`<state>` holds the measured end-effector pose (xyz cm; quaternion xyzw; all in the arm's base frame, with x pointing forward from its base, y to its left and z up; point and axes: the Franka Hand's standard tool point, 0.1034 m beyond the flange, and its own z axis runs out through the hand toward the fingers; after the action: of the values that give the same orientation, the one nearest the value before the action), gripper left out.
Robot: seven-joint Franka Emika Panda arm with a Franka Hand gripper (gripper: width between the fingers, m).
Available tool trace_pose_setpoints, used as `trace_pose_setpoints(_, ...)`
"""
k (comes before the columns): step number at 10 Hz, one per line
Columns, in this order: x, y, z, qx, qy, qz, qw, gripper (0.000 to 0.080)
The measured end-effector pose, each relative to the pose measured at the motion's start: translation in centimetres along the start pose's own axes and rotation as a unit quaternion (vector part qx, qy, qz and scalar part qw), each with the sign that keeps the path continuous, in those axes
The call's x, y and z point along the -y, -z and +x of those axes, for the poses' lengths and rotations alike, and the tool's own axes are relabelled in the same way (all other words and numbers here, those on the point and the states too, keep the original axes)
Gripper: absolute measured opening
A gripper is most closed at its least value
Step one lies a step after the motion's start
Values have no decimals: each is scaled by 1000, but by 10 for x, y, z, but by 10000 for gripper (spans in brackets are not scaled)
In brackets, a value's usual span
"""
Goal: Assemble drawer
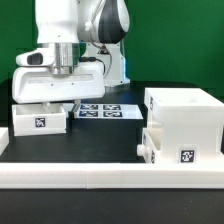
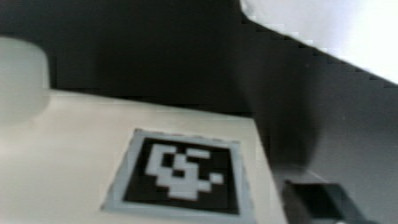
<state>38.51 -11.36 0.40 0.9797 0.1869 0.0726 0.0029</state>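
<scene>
Gripper [image 1: 60, 98] low over small drawer box [image 1: 40, 120] at exterior view's left of bench [image 1: 100, 142]. Contact unclear; jaws spread, cannot tell whether closing. Box tag [image 2: 178, 170] close in wrist view. Drawer housing [image 1: 185, 118] at exterior view's right, well apart. Marker board [image 1: 105, 109] between them.
</scene>
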Motion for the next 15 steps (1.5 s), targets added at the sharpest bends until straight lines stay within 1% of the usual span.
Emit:
trace_pose_setpoints(1, 0, 0, 0, 0, 0, 0, 1000, 253)
trace_pose_setpoints(2, 0, 0, 0, 0, 0, 0, 1000, 78)
trace_pose_setpoints(3, 0, 0, 0, 0, 0, 0, 1000, 41)
trace_pose_setpoints(6, 0, 0, 0, 0, 0, 0, 1000, 41)
trace_pose_setpoints(7, 2, 1, 3, 1, 3, 2, 1000, 41)
trace_pose_setpoints(8, 9, 8, 18, 0, 21, 5, 1000, 41)
trace_pose_setpoints(9, 17, 19, 35, -6, 43, 2, 999, 41)
trace_pose_setpoints(10, 21, 27, 48, 3, 56, 14, 998, 41)
trace_pose_setpoints(11, 21, 36, 67, 3, 67, 19, 998, 41)
trace_pose_setpoints(12, 21, 42, 83, 3, 76, 23, 997, 41)
trace_pose_setpoints(13, 20, 46, 99, 7, 88, 33, 996, 42)
trace_pose_setpoints(14, 17, 50, 120, 3, 104, 36, 994, 42)
trace_pose_setpoints(15, 16, 50, 134, 0, 113, 40, 993, 42)
